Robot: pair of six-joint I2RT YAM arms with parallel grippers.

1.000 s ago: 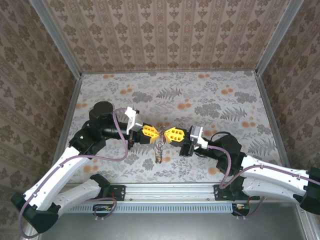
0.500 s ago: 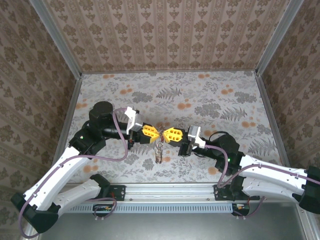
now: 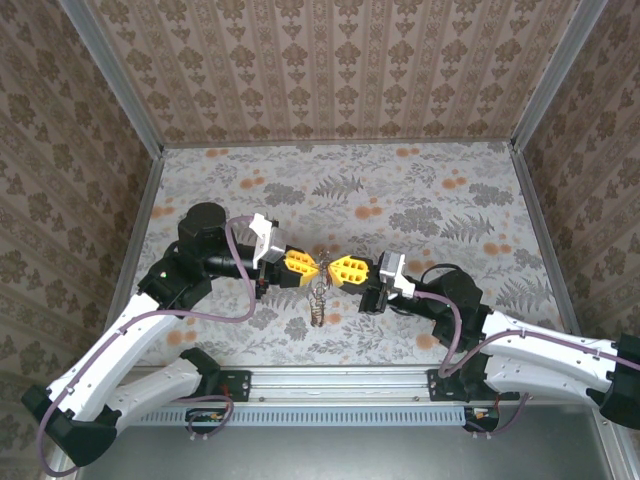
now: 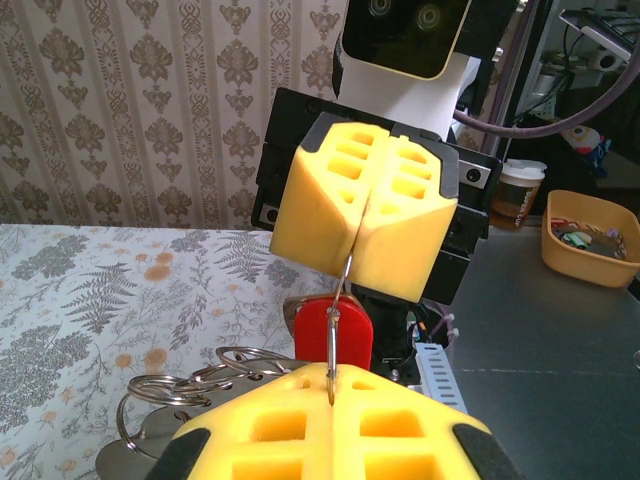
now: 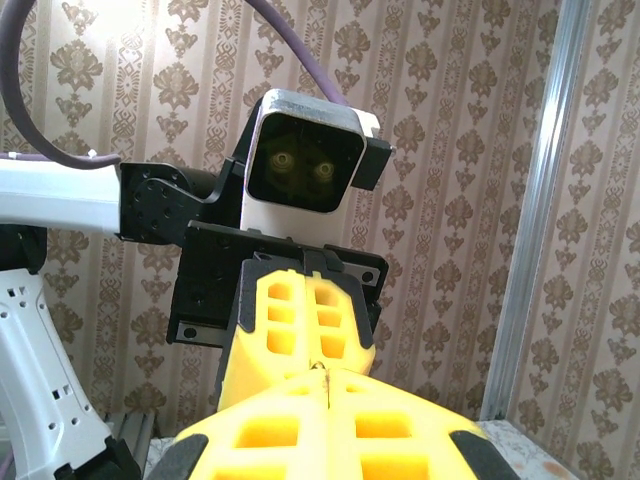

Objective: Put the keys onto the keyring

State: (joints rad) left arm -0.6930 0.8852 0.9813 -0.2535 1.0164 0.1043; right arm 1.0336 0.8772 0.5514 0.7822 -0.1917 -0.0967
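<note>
Right now my left claw [image 4: 330,378] is pinching fully closed on the thin wire keyring [image 4: 340,290]. My right claw [image 4: 362,235] is clamping the same loop from the opposite side, tip to tip, above the table [image 3: 420,200]. The red-headed key [image 4: 352,335] is hanging at that wire between us, with a bunch of metal rings [image 4: 190,385] dangling beside it. I'm judging that threading is underway. The next move is calling for working the key along the coil without either pinch slipping.
</note>
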